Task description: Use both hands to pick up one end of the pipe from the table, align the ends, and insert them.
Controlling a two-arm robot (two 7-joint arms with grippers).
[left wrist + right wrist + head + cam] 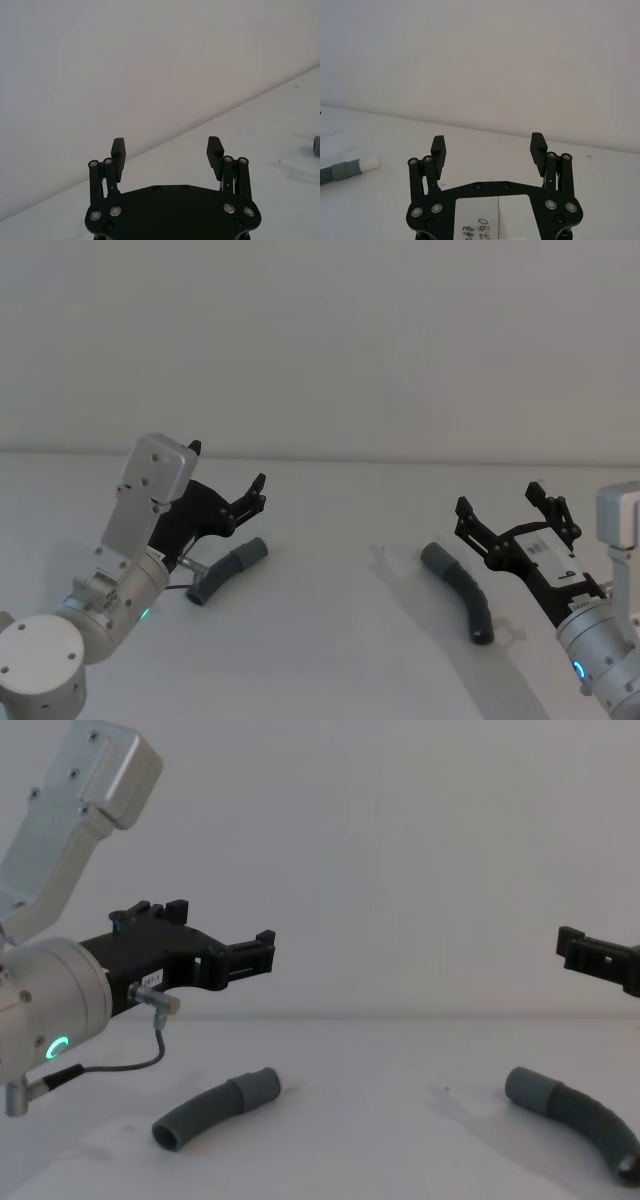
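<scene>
2 short curved dark-grey corrugated hose pieces lie flat and well apart on the plain white matt table [320,660], neither touched by a gripper. The left hose piece [228,570] rests just beside the black plastic 2-finger left gripper [228,470], and the chest view shows that gripper [215,935] raised clear above it, which the head view leaves unclear. The right hose piece [462,590] lies beside the black 2-finger right gripper [500,500], its smooth end pointing away from the robot. Both wrist views look straight along their own fingers: the left gripper [167,147] and the right gripper [489,142] each stand spread wide with nothing between the ribbed pads. The right wrist view also picks out a smooth grey cuff [347,168] ending in a narrower whitish tip [369,164], a tip that blends into the table from the head. A white label [497,215] on the right gripper carries handwritten marks, partly cut off; from the head a single 9 reads on it. A small white tag [150,980] on the left gripper is too small to read.
</scene>
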